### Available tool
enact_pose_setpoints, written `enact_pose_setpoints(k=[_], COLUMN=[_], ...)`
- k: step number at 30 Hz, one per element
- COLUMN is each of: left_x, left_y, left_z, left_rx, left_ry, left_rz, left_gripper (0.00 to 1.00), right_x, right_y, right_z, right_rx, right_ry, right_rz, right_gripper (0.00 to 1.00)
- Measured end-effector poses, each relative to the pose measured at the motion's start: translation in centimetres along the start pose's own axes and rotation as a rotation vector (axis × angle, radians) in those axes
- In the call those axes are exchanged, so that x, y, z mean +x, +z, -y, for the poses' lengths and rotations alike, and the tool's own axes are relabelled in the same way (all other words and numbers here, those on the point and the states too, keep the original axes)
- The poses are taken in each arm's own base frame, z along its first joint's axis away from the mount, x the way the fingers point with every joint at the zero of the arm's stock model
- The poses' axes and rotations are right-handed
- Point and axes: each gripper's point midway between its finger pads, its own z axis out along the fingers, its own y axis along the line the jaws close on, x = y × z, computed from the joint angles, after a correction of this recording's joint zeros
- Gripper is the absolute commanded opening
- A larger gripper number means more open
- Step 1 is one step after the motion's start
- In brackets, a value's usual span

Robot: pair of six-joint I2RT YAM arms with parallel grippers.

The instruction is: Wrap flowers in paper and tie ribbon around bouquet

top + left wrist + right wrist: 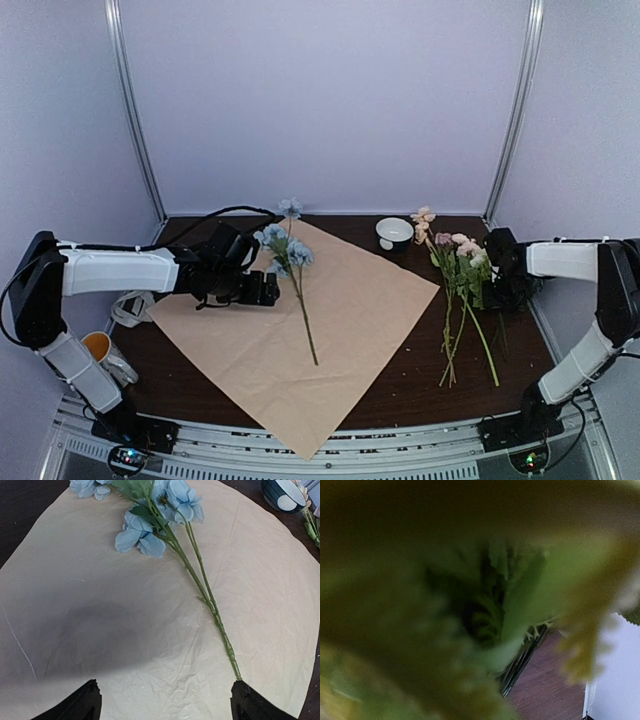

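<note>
Left gripper (167, 707): spread wide, black fingertips (90, 699) at the two bottom corners of the wrist view, gripping nothing. Hovering low over the paper (125, 630), shadow cast on the sheet at left centre. Just ahead, toward top centre, the blue flowers (165, 510), lying on the paper with stems running down to the lower right, stem end close by the right-hand fingertip. Dark spotted bowl (282, 492) at the upper right corner, off the sheet.

Right gripper (498, 262): at right centre of the top view, pressed in among the leaves of the pink flowers (460, 250). Nearly closed; cannot tell whether anything is held: wrist view filled with blurred green foliage, fingers hidden. Pink stems lying on the dark table (400, 390), right of the paper and apart from it.

Further out in the top view: paper beige face up, set as a diamond across the centre; mug (100, 350) at the far left edge.
</note>
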Motion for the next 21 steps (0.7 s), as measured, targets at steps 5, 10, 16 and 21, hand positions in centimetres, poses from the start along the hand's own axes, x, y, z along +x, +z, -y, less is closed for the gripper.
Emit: enact_pose_setpoints(k=[5, 10, 16, 21], left_x=[0.4, 1.2, 1.1, 0.6], left_y=[0.6, 1.4, 1.5, 1.1], left_z=[0.1, 0.1, 0.2, 0.0], left_rx=[0.002, 0.007, 0.008, -0.004], left_ry=[0.011, 0.016, 0.019, 0.041], left_rz=[-0.015, -0.046, -0.046, -0.026], left_gripper=[0.93, 0.93, 0.93, 0.93], right_x=[-1.3, -3.5, -5.5, -7.6], right_y=[-2.1, -6.7, -14.5, -22.8], right_z=[1.3, 3.8, 6.7, 2.1], right_rx=[0.029, 0.088, 0.11, -0.221], right_ry=[0.017, 0.082, 0.184, 0.199], right_rz=[0.08, 0.257, 0.534, 0.834], right_gripper=[0.0, 0.0, 0.0, 0.0])
